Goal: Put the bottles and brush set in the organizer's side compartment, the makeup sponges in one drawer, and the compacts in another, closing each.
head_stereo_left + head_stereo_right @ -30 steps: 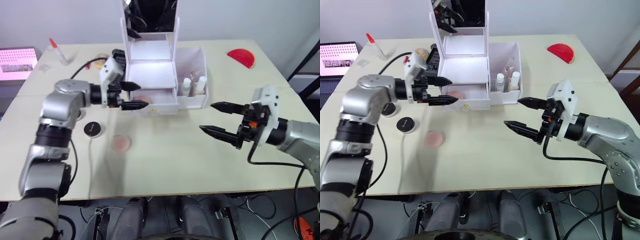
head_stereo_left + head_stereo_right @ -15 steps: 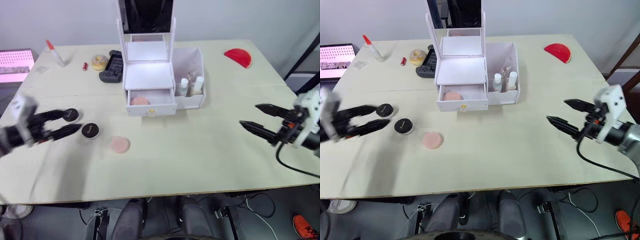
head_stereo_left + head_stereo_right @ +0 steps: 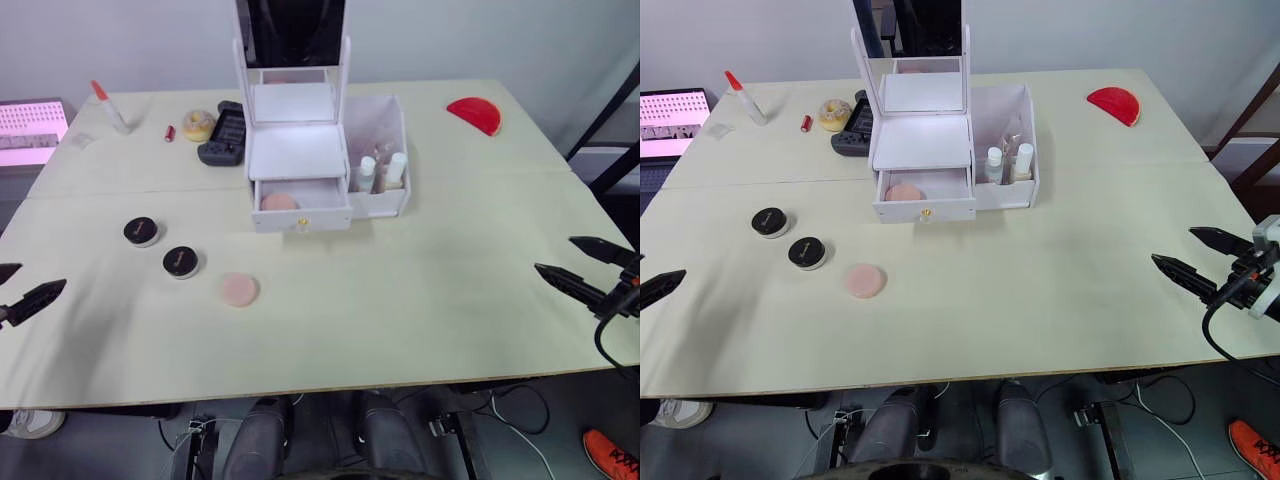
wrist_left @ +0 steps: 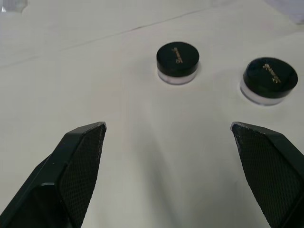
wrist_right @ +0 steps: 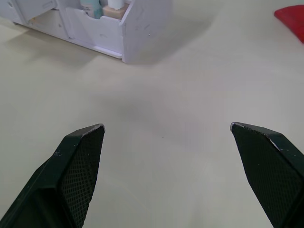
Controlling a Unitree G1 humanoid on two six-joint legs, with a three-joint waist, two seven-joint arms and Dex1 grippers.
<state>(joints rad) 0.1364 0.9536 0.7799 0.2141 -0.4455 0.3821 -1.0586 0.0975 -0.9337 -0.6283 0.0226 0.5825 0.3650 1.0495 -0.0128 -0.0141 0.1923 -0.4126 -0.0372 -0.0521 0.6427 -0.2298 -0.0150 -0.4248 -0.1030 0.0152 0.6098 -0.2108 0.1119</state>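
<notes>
Looking down from the head views, the organizer (image 3: 300, 150) stands at the far middle of the table (image 3: 400, 290), with bottles (image 3: 383, 172) already upright in its side compartment (image 3: 392, 150) and one sponge (image 3: 279, 202) lying in the open lower drawer (image 3: 300, 203). The second sponge (image 3: 240, 290) lies on the table nearer the robot, and the two compacts (image 3: 160, 246) sit just left of it, so one sponge, both compacts and both drawer closings are left; whether the brush set is in the bin cannot be told. The left gripper (image 3: 18, 293) hangs at the left edge and the right gripper (image 3: 1200, 258) at the right edge, both wide open and empty. Compared with a second ago, both arms have pulled back from beside the organizer to the table's edges, and the objects lie as before. In the left wrist view, the fingers (image 4: 78, 161) spread wide with the compacts beyond them, untouched. In the right wrist view, the fingers (image 5: 78, 166) gape over bare table, the side compartment's corner well beyond.
</notes>
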